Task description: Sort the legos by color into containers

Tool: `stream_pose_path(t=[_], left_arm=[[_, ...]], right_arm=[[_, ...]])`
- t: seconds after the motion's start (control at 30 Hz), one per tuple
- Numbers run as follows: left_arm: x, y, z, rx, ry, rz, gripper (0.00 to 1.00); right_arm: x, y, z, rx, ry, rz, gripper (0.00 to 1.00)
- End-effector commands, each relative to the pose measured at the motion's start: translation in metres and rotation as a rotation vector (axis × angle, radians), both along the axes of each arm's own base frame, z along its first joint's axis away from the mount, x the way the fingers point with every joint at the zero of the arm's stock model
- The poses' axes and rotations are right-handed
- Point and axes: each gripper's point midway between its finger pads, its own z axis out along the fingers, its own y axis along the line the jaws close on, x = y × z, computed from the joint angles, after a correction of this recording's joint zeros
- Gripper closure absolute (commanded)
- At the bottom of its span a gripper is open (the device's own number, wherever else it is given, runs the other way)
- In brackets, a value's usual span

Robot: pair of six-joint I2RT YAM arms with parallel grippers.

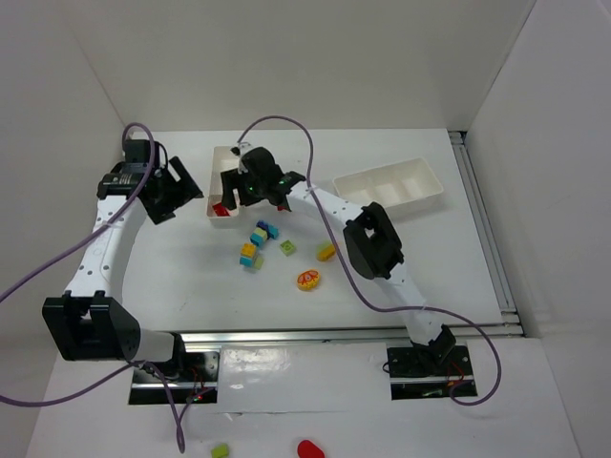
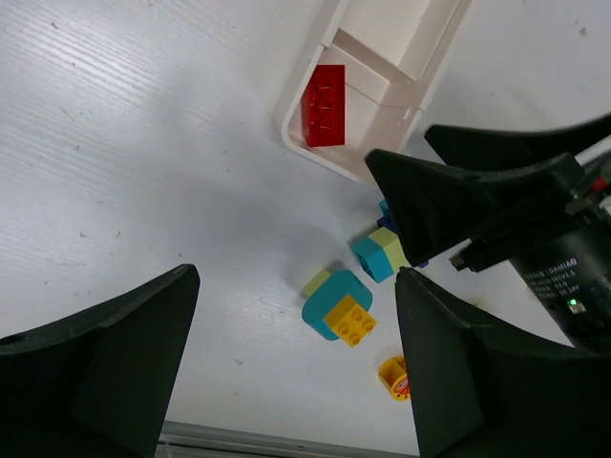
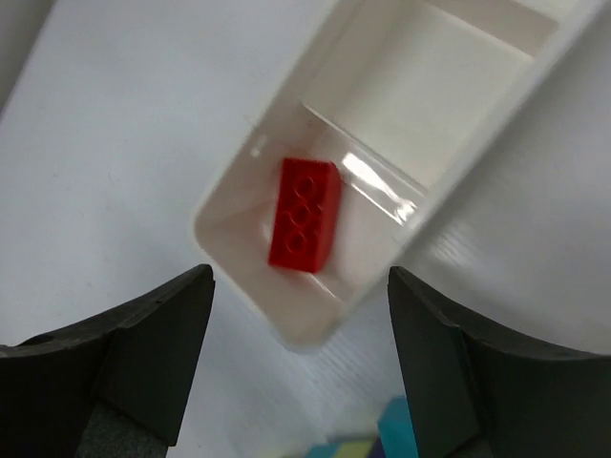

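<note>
A red brick (image 1: 221, 209) lies in the near end compartment of the left white tray (image 1: 218, 223); it shows in the left wrist view (image 2: 324, 105) and the right wrist view (image 3: 305, 214). My right gripper (image 1: 243, 186) is open and empty, just above that tray (image 3: 286, 324). My left gripper (image 1: 177, 191) is open and empty, left of the tray. On the table lie a cyan-and-yellow stack (image 1: 250, 254) (image 2: 339, 307), a cyan-and-lime brick (image 1: 264, 230) (image 2: 380, 253), a lime brick (image 1: 287, 248), a yellow brick (image 1: 326, 252) and a round yellow piece (image 1: 308, 281).
The second white tray (image 1: 389, 186) stands at the back right, and its compartments look bare. A lime piece (image 1: 221, 449) and a red piece (image 1: 309, 448) lie off the table in front of the arm bases. White walls enclose the table on the left and right.
</note>
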Motion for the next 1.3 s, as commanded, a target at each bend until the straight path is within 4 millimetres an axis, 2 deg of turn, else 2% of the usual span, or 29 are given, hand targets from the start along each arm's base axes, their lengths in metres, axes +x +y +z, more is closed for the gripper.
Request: stream_pose_path(t=[0.0,0.03,0.07,0.1,0.13,0.17,0.2,0.23,0.27,0.3,0.33,0.37,0.4,0.43,0.47,0.5,0.53,0.57,0.6,0.63,0.7,0.77,0.83,0.87,1.0,1.1,1.13,1.27], left_arm=[[0.012,-0.012,0.011,0.021,-0.035,-0.060,0.09],[0.017,-0.017,0.014,0.028,-0.047,-0.086,0.10],[0.021,-0.022,0.012,0.037,-0.041,-0.096,0.11],[0.023,-0.034,0.009,0.045,-0.032,-0.142,0.13],[0.025,-0.039,0.006,0.062,-0.023,-0.164,0.14],[0.033,-0.046,0.001,0.069,-0.007,-0.192,0.16],[0.036,-0.054,-0.003,0.078,0.003,-0.226,0.18],[0.039,-0.067,-0.008,0.115,0.011,-0.287,0.20],[0.043,-0.075,-0.012,0.133,0.020,-0.318,0.21],[0.054,-0.085,-0.021,0.153,0.040,-0.353,0.21],[0.056,-0.104,-0.026,0.163,0.048,-0.411,0.21],[0.060,-0.109,-0.033,0.196,0.060,-0.435,0.21],[0.067,-0.117,-0.033,0.214,0.056,-0.444,0.18],[0.073,-0.126,-0.053,0.236,0.088,-0.459,0.14],[0.076,-0.139,-0.059,0.285,0.085,-0.497,0.12],[0.086,-0.148,-0.057,0.302,0.062,-0.513,0.10],[0.091,-0.155,-0.061,0.321,0.063,-0.531,0.08],[0.095,-0.167,-0.082,0.346,0.099,-0.569,0.07],[0.108,-0.169,-0.077,0.384,0.074,-0.603,0.07],[0.113,-0.177,-0.082,0.405,0.072,-0.644,0.05],[0.133,-0.184,-0.099,0.462,0.079,-0.741,0.05],[0.141,-0.189,-0.109,0.477,0.083,-0.797,0.05],[0.139,-0.199,-0.125,0.446,0.103,-0.873,0.05],[0.142,-0.198,-0.124,0.437,0.089,-0.886,0.05],[0.141,-0.200,-0.154,0.470,0.135,-0.953,0.05],[0.145,-0.207,-0.161,0.476,0.129,-0.969,0.08],[0.150,-0.212,-0.157,0.462,0.110,-0.964,0.08],[0.147,-0.221,-0.170,0.435,0.129,-0.971,0.11]], right_arm=[[0.010,-0.036,0.112,0.096,-0.180,-0.124,0.22],[0.013,-0.055,0.119,0.088,-0.191,-0.166,0.24],[0.008,-0.077,0.090,0.031,-0.157,-0.199,0.24],[0.013,-0.105,0.091,0.009,-0.156,-0.255,0.24],[0.010,-0.130,0.124,0.029,-0.212,-0.305,0.24],[0.007,-0.150,0.122,0.011,-0.207,-0.336,0.24],[-0.003,-0.173,0.094,-0.043,-0.164,-0.358,0.22],[-0.005,-0.203,0.116,-0.023,-0.177,-0.429,0.20],[-0.011,-0.218,0.112,-0.044,-0.170,-0.455,0.15],[-0.025,-0.236,0.087,-0.094,-0.116,-0.488,0.13],[-0.033,-0.246,0.084,-0.106,-0.106,-0.515,0.13],[-0.040,-0.263,0.096,-0.093,-0.118,-0.590,0.13],[-0.047,-0.274,0.091,-0.104,-0.104,-0.632,0.13],[-0.058,-0.286,0.073,-0.129,-0.076,-0.666,0.13],[-0.064,-0.296,0.080,-0.096,-0.072,-0.729,0.13],[-0.074,-0.304,0.066,-0.116,-0.040,-0.749,0.13],[-0.078,-0.306,0.066,-0.101,-0.033,-0.759,0.13],[-0.082,-0.310,0.064,-0.105,-0.026,-0.772,0.13],[-0.083,-0.314,0.068,-0.108,-0.035,-0.786,0.13],[-0.089,-0.318,0.061,-0.153,-0.020,-0.791,0.13],[-0.089,-0.329,0.061,-0.201,-0.042,-0.821,0.12],[-0.083,-0.333,0.072,-0.205,-0.065,-0.830,0.12],[-0.080,-0.337,0.080,-0.212,-0.080,-0.829,0.12],[-0.076,-0.334,0.084,-0.204,-0.085,-0.830,0.12],[-0.074,-0.325,0.086,-0.179,-0.075,-0.799,0.12],[-0.073,-0.319,0.085,-0.170,-0.062,-0.776,0.12],[-0.073,-0.319,0.082,-0.177,-0.057,-0.775,0.12],[-0.073,-0.311,0.079,-0.167,-0.048,-0.762,0.12]])
